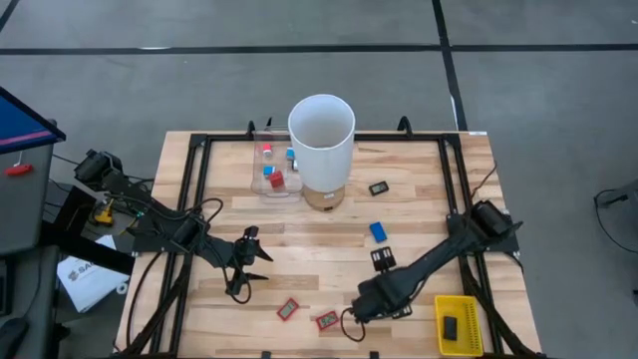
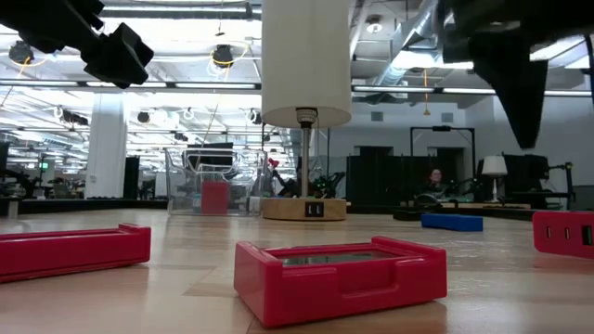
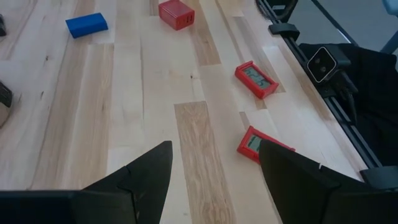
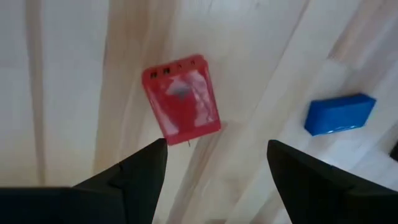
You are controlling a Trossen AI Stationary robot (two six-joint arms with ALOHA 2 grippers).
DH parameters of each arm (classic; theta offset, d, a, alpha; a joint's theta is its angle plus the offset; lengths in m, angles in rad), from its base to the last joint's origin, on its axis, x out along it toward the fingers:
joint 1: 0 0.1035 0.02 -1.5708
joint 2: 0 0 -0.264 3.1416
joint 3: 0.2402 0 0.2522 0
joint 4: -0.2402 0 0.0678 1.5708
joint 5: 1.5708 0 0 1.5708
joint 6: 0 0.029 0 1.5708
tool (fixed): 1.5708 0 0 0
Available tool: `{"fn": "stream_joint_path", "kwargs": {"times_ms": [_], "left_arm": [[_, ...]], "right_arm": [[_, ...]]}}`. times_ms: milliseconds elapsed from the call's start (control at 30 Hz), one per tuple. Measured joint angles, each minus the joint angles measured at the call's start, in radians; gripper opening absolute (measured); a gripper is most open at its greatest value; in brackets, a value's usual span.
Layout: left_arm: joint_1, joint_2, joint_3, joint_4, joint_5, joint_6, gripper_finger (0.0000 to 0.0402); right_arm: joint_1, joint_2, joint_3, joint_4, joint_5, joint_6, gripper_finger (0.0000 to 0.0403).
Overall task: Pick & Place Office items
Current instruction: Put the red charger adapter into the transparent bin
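cylinder (image 1: 321,150) behind flat pieces (image 1: 288,309)

White cylinder (image 1: 321,148), yellow basket (image 1: 459,325)

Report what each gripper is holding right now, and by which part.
Nothing is held. The left gripper and the right gripper both hang open over bare wood, with a red flat piece lying free ahead of the right one.

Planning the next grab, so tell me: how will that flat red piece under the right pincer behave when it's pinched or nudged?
The flat red piece looks rigid and boxy, so probably stiff. It lies flat and low, unlikely to roll or tip. Its glossy face on smooth wood suggests it may slide. The right pincer hangs open above it.
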Motion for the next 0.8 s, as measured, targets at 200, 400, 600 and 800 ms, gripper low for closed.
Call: {"fn": "stream_joint_path", "kwargs": {"times_ms": [200, 400, 600, 800], "left_arm": [[-0.012, 0.000, 0.000, 0.000, 0.000, 0.000, 0.0237], [-0.012, 0.000, 0.000, -0.002, -0.001, 0.000, 0.0237], [-0.012, 0.000, 0.000, -0.022, -0.004, -0.023, 0.0237], [-0.012, 0.000, 0.000, -0.023, -0.004, -0.042, 0.0238]], "right_arm": [[-0.011, -0.008, 0.015, 0.005, -0.024, 0.038, 0.0269], [-0.007, -0.138, 0.029, 0.053, 0.108, 0.192, 0.0269], [0.052, -0.234, 0.030, 0.087, 0.215, 0.358, 0.0269], [0.104, -0.225, 0.030, 0.083, 0.234, 0.343, 0.0270]]}}
